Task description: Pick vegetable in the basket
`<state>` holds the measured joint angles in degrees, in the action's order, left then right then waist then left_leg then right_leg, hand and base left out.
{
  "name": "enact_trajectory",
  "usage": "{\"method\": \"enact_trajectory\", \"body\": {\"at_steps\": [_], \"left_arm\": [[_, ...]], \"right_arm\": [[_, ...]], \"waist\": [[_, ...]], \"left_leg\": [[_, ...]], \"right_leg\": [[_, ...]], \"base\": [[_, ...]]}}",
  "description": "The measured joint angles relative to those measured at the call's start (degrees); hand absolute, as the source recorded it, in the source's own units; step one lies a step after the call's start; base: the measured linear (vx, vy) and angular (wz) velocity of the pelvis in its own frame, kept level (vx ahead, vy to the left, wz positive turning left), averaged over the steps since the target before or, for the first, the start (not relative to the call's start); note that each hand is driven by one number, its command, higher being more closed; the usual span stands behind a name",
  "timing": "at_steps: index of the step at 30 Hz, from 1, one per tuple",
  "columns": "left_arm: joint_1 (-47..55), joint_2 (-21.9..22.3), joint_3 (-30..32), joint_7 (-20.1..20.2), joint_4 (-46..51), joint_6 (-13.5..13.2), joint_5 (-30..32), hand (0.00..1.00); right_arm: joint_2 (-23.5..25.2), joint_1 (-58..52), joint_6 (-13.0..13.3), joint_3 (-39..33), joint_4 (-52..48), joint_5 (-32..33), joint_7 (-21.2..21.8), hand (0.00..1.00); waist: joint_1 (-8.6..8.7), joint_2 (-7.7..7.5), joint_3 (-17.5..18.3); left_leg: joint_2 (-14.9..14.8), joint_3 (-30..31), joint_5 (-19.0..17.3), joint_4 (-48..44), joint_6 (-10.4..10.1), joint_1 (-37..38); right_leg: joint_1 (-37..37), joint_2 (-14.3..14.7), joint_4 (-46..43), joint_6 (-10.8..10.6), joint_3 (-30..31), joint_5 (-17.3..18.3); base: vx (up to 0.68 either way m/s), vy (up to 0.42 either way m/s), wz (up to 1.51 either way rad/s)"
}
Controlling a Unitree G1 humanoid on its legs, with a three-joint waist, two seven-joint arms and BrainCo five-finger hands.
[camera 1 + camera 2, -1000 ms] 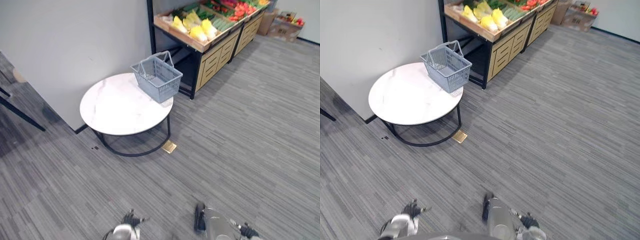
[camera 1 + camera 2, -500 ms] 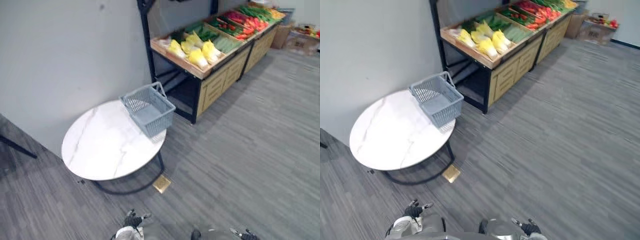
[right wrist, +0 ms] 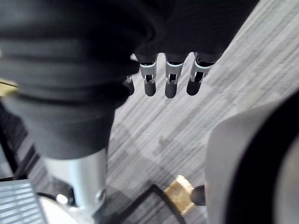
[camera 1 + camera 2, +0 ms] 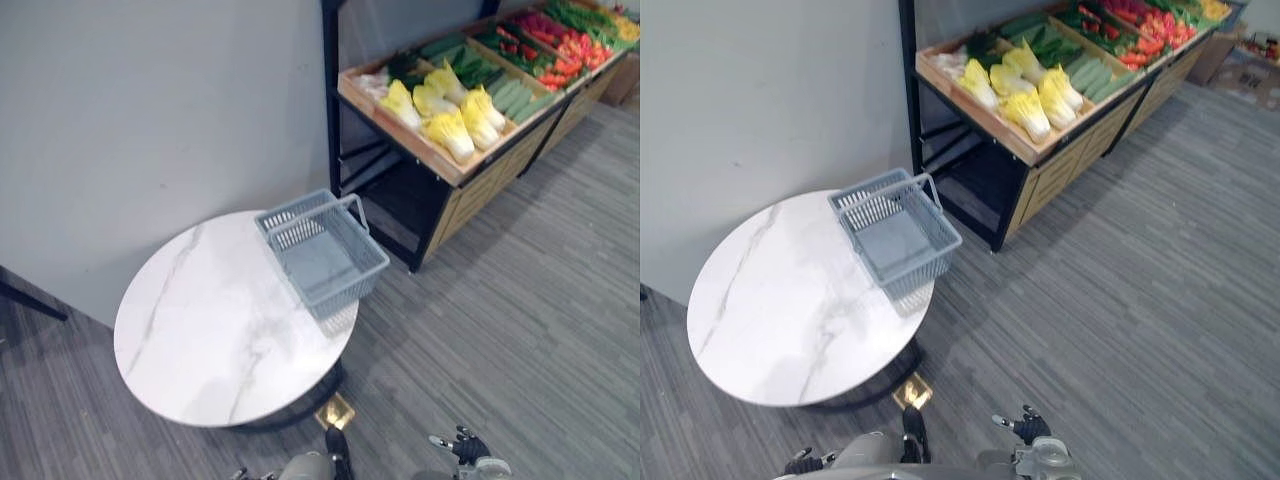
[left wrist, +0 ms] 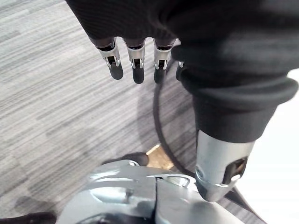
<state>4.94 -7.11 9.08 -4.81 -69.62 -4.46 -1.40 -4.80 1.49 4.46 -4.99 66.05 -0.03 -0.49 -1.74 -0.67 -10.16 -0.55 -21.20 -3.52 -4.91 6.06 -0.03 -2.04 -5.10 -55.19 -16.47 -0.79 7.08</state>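
Against the grey wall [image 4: 150,100] a wooden produce stand [image 4: 480,192] is seen, with a round white table [image 4: 200,330] beside it and a grey basket [image 4: 340,290] set on the table's edge nearest the stand. Cabbages [image 4: 450,115] and other vegetables are kept in the stand's tray, apart from the basket. Left hand [image 5: 134,65] and right hand [image 3: 170,79] are held over the carpet [image 4: 520,330], fingers loosely straight.

Open floor [image 4: 530,320] runs along the front of the produce stand [image 4: 478,198], whose vegetables [image 4: 447,128] lie uncovered from above. The basket [image 4: 345,292], open-topped, stands at the tabletop [image 4: 190,330] edge nearest the stand; a black post [image 4: 331,100] and the wall [image 4: 150,100] bound the far side.
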Motion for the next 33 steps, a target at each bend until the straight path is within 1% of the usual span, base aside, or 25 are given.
{"method": "enact_trajectory", "body": {"at_steps": [1, 2, 3, 4, 5, 6, 7, 8, 10, 11, 12, 13, 14, 15, 16, 17, 18, 19, 20, 22, 24, 27, 29, 31, 33], "left_arm": [[-0.1, -0.1, -0.4, -0.1, 0.0, 0.1, 0.0, 0.00], [-0.8, -0.5, -1.6, -0.5, 0.2, 0.0, 0.0, 0.00], [-1.7, -0.8, -2.7, -0.9, 0.4, 0.0, -0.1, 0.00], [-2.3, -0.7, -3.1, -1.3, 1.5, -0.1, -0.3, 0.00], [-2.6, -0.6, -3.1, -1.5, 1.7, -0.2, -0.4, 0.00], [-2.8, -0.5, -3.1, -1.6, 2.1, -0.4, -0.5, 0.00], [-3.1, -0.4, -3.1, -1.8, 2.6, -0.5, -0.7, 0.00], [-3.3, -0.3, -3.1, -2.0, 2.7, -0.5, -0.7, 0.00], [-3.0, -0.2, -3.0, -2.4, 2.6, -0.5, -0.8, 0.00], [-2.9, -0.2, -3.0, -2.4, 2.6, -0.5, -0.8, 0.00], [-2.6, -0.4, -2.9, -2.5, 2.5, -0.5, -0.8, 0.00], [-2.2, -1.3, -2.9, -2.5, 2.5, -0.5, -0.8, 0.00], [-1.9, -2.2, -2.9, -2.4, 2.5, -0.5, -0.7, 0.00], [-1.6, -1.4, -2.0, -2.5, 1.5, -0.4, -0.7, 0.00], [-1.2, -0.9, -2.1, -2.4, 1.4, -0.5, -0.6, 0.00], [-0.5, 0.5, -1.9, -2.2, 1.3, -0.5, -0.5, 0.00], [-0.2, 1.3, -1.7, -2.2, 1.1, -0.5, -0.4, 0.00], [-0.1, 1.4, -1.1, -2.1, 0.7, -0.5, -0.2, 0.00], [-0.1, 1.3, 0.0, -1.8, -0.1, -0.5, -0.2, 0.00], [-0.1, 1.2, 0.0, -1.7, -0.5, -0.5, -0.1, 0.00], [-0.1, 1.2, 0.1, -1.8, -0.9, -0.4, 0.0, 0.00], [-0.1, 1.5, -0.1, -2.1, -0.9, -0.4, 0.2, 0.00], [0.0, 1.6, -0.2, -2.6, -0.9, -0.4, 0.4, 0.00], [0.0, 1.8, -0.2, -2.8, -0.8, -0.4, 1.2, 0.00], [0.1, 1.6, -0.2, -2.8, -0.7, -0.5, 2.3, 0.00]], "right_arm": [[0.0, 0.0, 0.4, 0.2, -0.2, 0.0, 0.0, 0.00], [0.0, 0.0, 1.0, 0.9, -0.6, 0.0, 0.1, 0.00], [-0.2, 0.1, 1.1, 0.8, -1.0, 0.1, 0.1, 0.00], [-0.4, 0.1, 1.2, 0.8, -1.1, 0.1, 0.1, 0.00], [-0.5, 0.1, 1.2, 0.8, -1.1, 0.1, 0.1, 0.00], [-0.5, 0.2, 1.2, 0.8, -1.1, 0.1, 0.1, 0.00], [-0.5, 0.2, 1.2, 0.5, -1.1, 0.1, -0.1, 0.00], [-0.5, 0.2, 1.2, 0.4, -1.0, 0.1, -0.3, 0.00], [-0.4, 0.3, 1.2, -1.3, -0.3, 0.3, -0.3, 0.00], [-0.4, 0.3, 1.2, -1.5, 0.0, 0.3, -0.3, 0.00], [-0.3, 0.3, 1.1, -1.7, 0.3, 0.3, -0.3, 0.00], [0.0, -0.2, 1.0, -1.8, 0.8, 0.1, -0.3, 0.00], [0.5, -0.5, 1.0, -2.0, 1.5, 0.1, -0.3, 0.00], [0.0, 0.0, 0.8, -3.5, 2.5, -0.1, -0.4, 0.00], [-0.9, -0.2, 0.6, -3.6, 2.6, -0.1, -0.5, 0.00], [-2.5, -0.3, 0.1, -3.8, 2.9, -0.1, -0.6, 0.00], [-3.5, -0.1, -0.4, -3.9, 3.4, -0.6, -0.7, 0.00], [-3.8, 0.0, -0.5, -4.5, 4.3, -1.5, -1.0, 0.00], [-3.8, -0.4, -0.7, -5.9, 5.5, -2.3, -1.8, 0.00], [-3.9, -0.7, -0.7, -6.3, 6.0, -2.3, -2.3, 0.00], [-4.3, -1.7, -0.7, -8.3, 6.6, -2.3, -3.2, 0.00], [-5.0, -2.1, -0.5, -12.7, 6.6, -4.1, -4.7, 0.00], [-6.5, -1.9, -0.3, -15.0, 6.4, -4.6, -5.7, 0.00], [-10.9, -0.8, -0.3, -20.9, 6.3, -4.6, -6.9, 0.00], [-13.3, 0.1, -0.3, -24.6, 5.5, -4.6, -7.6, 0.00]], "waist": [[0.19, 0.11, -0.1], [0.43, 0.00, -0.1], [0.70, -0.07, -0.2], [0.84, -0.03, -0.2], [0.83, -0.05, -0.2], [0.82, -0.09, -0.3], [0.82, -0.05, -0.3], [0.81, -0.04, -0.3], [0.48, -0.14, -0.3], [0.42, -0.13, -0.3], [0.39, -0.40, -0.2], [0.31, -2.13, 0.1], [0.10, -3.82, 0.5], [0.10, -2.62, 0.6], [0.09, -1.39, 1.2], [0.36, 1.13, 1.5], [0.27, 2.26, 1.3], [0.27, 2.50, 1.5], [0.33, 2.23, 1.4], [0.70, 1.95, 1.5], [1.48, 1.96, 1.4], [1.68, 2.62, 1.6], [1.79, 3.01, 1.9], [2.00, 3.59, 1.9], [2.06, 3.51, 2.0]], "left_leg": [[0.3, 0.8, -0.4, 0.5, -0.2, 1.7], [1.1, 2.3, -0.8, 2.1, -0.6, 5.0], [1.4, 4.5, -1.0, 3.3, -0.9, 7.6], [1.4, 6.8, -1.3, 4.0, -1.4, 9.2], [1.4, 8.0, -1.6, 3.9, -2.0, 9.6], [1.4, 9.3, -1.9, 3.9, -2.3, 10.1], [1.2, 11.5, -2.5, 3.8, -3.2, 10.5], [1.0, 13.1, -3.2, 3.5, -3.4, 10.5], [0.1, 17.4, -5.0, 2.2, -4.5, 10.0], [-0.4, 18.4, -5.5, 1.6, -5.2, 9.9], [-1.3, 20.6, -6.8, 0.1, -7.0, 9.1], [-1.5, 22.5, -8.1, -0.9, -8.9, 9.1], [-1.0, 23.5, -8.6, -1.2, -9.8, 9.1], [-3.8, 24.4, -8.8, -1.9, -11.2, 9.2], [-5.4, 23.0, -8.3, -2.1, -11.9, 8.6], [-8.6, 21.6, -8.0, -1.6, -12.6, 8.5], [-10.8, 21.9, -6.3, -0.2, -15.3, 8.5], [-11.9, 22.0, -4.8, 0.7, -16.4, 8.2], [-12.7, 21.9, -2.3, 1.3, -16.6, 7.4], [-12.9, 21.6, -0.5, 1.6, -16.6, 6.3], [-12.9, 17.6, 2.8, 3.9, -16.4, 5.6], [-12.9, 12.3, 4.1, 6.0, -16.3, 5.3], [-12.9, 11.1, 4.1, 7.2, -16.3, 5.4], [-12.6, 8.7, 3.6, 9.9, -16.2, 6.0], [-11.8, 7.6, 3.5, 10.2, -16.1, 6.2]], "right_leg": [[-1.4, -0.9, -3.3, 0.0, -1.1, 0.2], [-3.9, -2.7, -7.0, 0.3, -3.1, 0.5], [-5.4, -4.2, -6.1, 2.8, -5.0, 1.8], [-6.4, -5.6, -1.8, 6.1, -6.4, 3.7], [-6.8, -6.3, 1.3, 7.4, -6.6, 4.4], [-7.1, -6.9, 4.7, 7.9, -6.5, 4.7], [-7.0, -7.6, 13.0, 8.2, -5.4, 4.8], [-6.7, -7.8, 20.0, 8.3, -3.8, 4.5], [-6.5, -7.7, 34.7, 8.4, 2.5, 3.0], [-6.4, -7.5, 37.1, 8.4, 3.8, 2.0], [-5.6, -7.0, 40.1, 8.0, 5.4, 0.0], [-4.0, -7.8, 42.3, 6.8, 5.3, -2.3], [-3.1, -8.6, 43.5, 6.4, 4.4, -3.9], [-2.4, -6.5, 42.5, 6.4, 1.7, -5.0], [-1.9, -5.4, 43.3, 7.0, 0.5, -4.6], [-1.0, -2.8, 44.3, 8.2, -2.1, -4.4], [-0.6, -1.1, 44.8, 9.4, -3.9, -4.2], [-0.2, -0.2, 45.2, 10.2, -5.4, -4.0], [0.6, 0.3, 46.0, 11.1, -7.7, -3.6], [1.0, 0.3, 46.7, 11.6, -9.5, -3.3], [1.5, 0.1, 48.2, 11.9, -12.1, -3.2], [1.3, 0.1, 49.2, 11.9, -13.4, -3.3], [1.0, 0.3, 49.9, 11.8, -13.3, -3.7], [1.0, 0.6, 52.4, 11.1, -12.6, -5.5], [1.1, 0.4, 53.6, 10.6, -11.7, -6.8]], "base": [[0.39, 0.068, 0.51], [0.35, 0.008, 0.75], [0.38, -0.042, 1.07], [0.29, -0.080, 1.00], [0.20, -0.090, 0.86], [0.18, -0.118, 0.83], [0.22, -0.179, 0.88], [0.26, -0.257, 0.99], [0.27, -0.340, 0.83], [0.25, -0.407, 0.83], [0.24, -0.461, 0.95], [0.24, -0.495, 0.99], [0.25, -0.533, 0.91], [0.20, -0.409, 0.63], [0.26, -0.436, 0.76], [0.28, -0.409, 0.68], [0.27, -0.385, 0.69], [0.25, -0.407, 0.68], [0.14, -0.268, 0.64], [0.10, -0.199, 0.60], [0.04, -0.128, 0.61], [-0.02, -0.028, 0.30], [-0.04, 0.022, 0.00], [-0.05, 0.079, -0.14], [-0.04, 0.065, -0.24]]}}
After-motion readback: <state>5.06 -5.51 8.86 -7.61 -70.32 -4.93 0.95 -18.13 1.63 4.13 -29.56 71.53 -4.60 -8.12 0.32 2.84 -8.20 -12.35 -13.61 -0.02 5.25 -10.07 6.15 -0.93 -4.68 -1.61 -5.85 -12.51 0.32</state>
